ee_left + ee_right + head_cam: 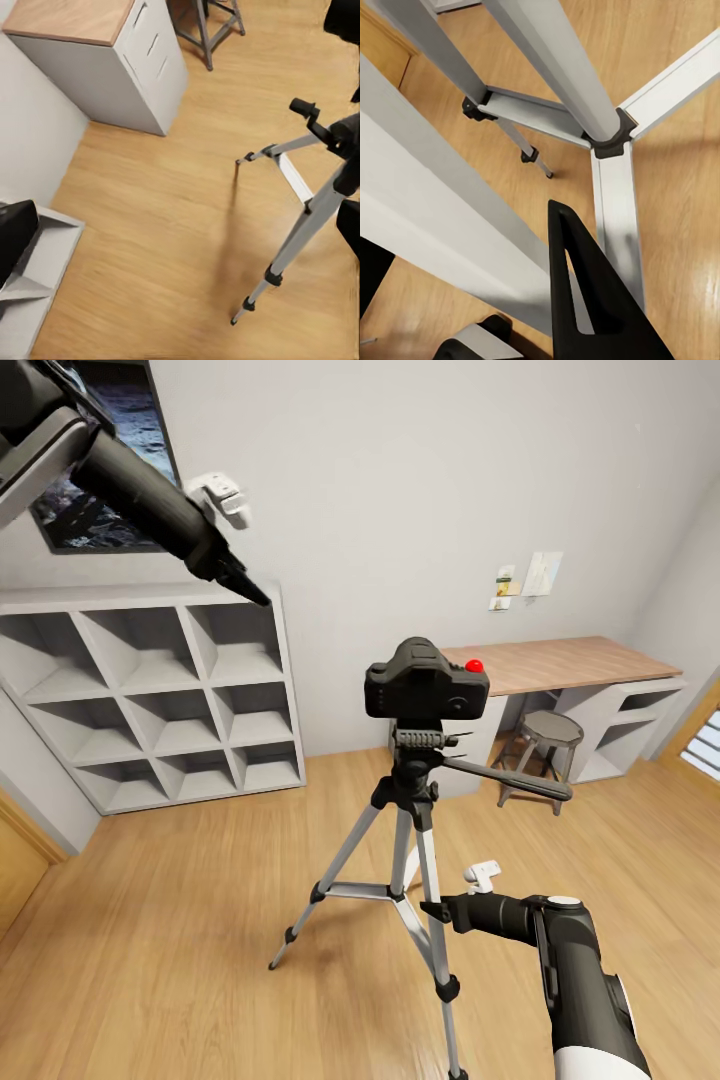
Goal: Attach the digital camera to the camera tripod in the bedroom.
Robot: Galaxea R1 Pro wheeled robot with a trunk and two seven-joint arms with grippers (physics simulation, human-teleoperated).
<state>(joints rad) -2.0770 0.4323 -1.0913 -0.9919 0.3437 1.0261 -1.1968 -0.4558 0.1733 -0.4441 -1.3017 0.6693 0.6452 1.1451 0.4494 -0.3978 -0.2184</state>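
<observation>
Bedroom wood floor [180, 900]: camera [425, 685] seated atop tripod [410, 850]. Right gripper [437, 909] at tripod leg, state unclear. Left gripper [245, 585] raised near shelving [150, 700], state unclear.

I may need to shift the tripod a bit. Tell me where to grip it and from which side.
Grip the tripod on its central column just under the head, coming from the robot's side. The pan handle sticks out to the right and the camera sits on top, so both block those approaches; the legs are splayed, so pulling on one would probably tip it.
</observation>
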